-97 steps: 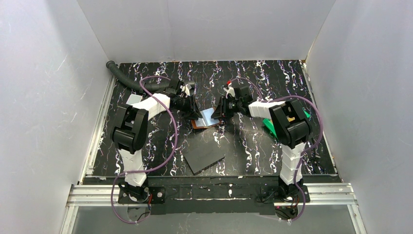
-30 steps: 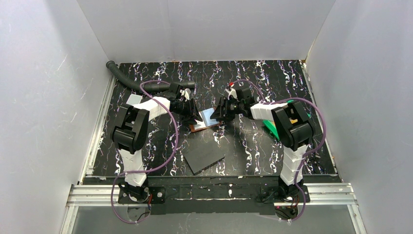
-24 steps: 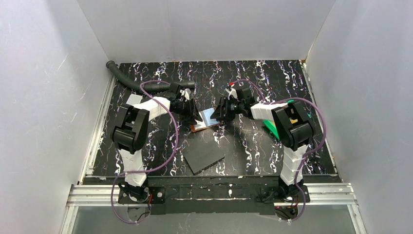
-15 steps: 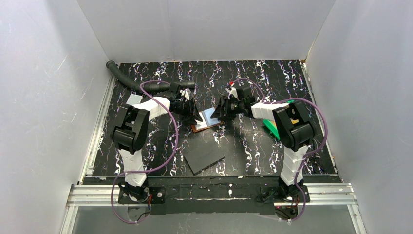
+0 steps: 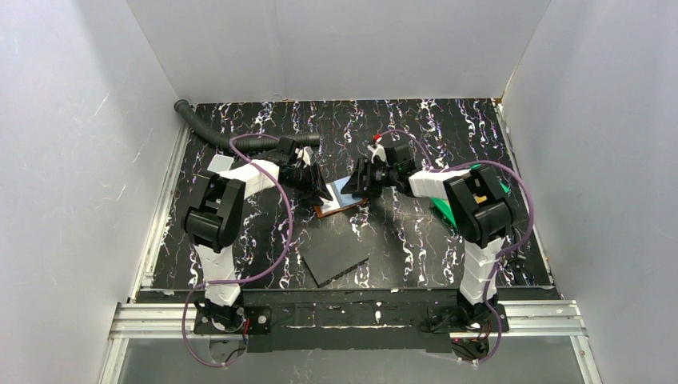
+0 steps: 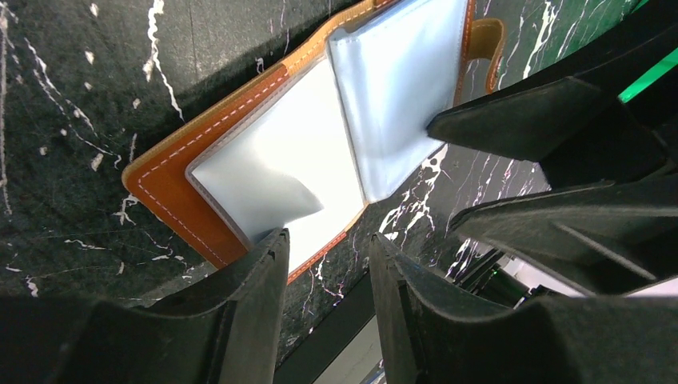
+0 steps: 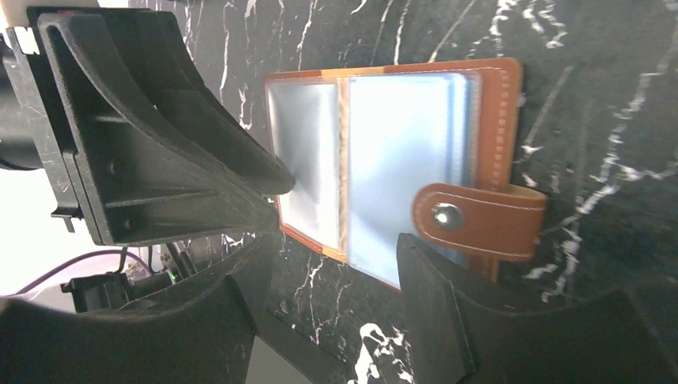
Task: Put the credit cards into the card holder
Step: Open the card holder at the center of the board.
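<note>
The card holder, a brown leather wallet, lies open on the dark marbled table between both arms. Its clear sleeves face up, and its snap tab folds over the right page. That right sleeve looks light blue, as with a credit card inside; no loose credit cards are in view. My left gripper is open at the holder's left edge, one fingertip on the left sleeve. Open too, my right gripper hangs at the right page with nothing between its fingers.
A dark grey slab lies in front of the holder. A green bin sits under the right arm. A grey square and a black ribbed hose are at the back left. White walls enclose the table.
The right gripper's jaws have widened a lot and its wrist has shifted slightly. The left gripper and the card holder have stayed where they were.
</note>
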Available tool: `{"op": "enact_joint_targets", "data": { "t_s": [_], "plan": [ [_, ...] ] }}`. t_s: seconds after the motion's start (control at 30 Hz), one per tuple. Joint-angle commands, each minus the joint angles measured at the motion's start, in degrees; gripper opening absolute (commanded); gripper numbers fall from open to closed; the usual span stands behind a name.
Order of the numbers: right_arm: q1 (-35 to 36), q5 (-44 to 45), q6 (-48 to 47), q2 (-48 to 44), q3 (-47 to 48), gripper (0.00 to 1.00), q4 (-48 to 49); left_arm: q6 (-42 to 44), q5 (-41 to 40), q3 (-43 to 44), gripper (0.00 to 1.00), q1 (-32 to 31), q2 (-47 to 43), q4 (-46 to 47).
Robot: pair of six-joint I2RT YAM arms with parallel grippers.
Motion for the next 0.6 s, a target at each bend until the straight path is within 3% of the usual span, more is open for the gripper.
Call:
{"op": "enact_joint_targets", "data": {
  "t_s": [0.0,0.23,0.4,0.57],
  "plan": [
    [1.76,-1.49,3.40,1.96,-0.29,0.67,5.92,-0.35,1.36,-0.73,0.40,0.10,-1.66,0.27],
    [2.33,-1.64,5.29,2.68,0.05,0.67,7.81,-0.18,1.31,-1.01,0.40,0.14,-1.87,0.42],
    [-1.65,3.21,-2.50,2.03,2.31,0.69,-3.64,0.89,0.31,-1.68,0.40,0.13,-2.82,-0.61],
    [-2.35,3.98,-5.39,-0.29,1.02,0.71,-5.72,1.28,0.60,-1.10,0.40,0.06,-2.54,-1.11]
  ]
}}
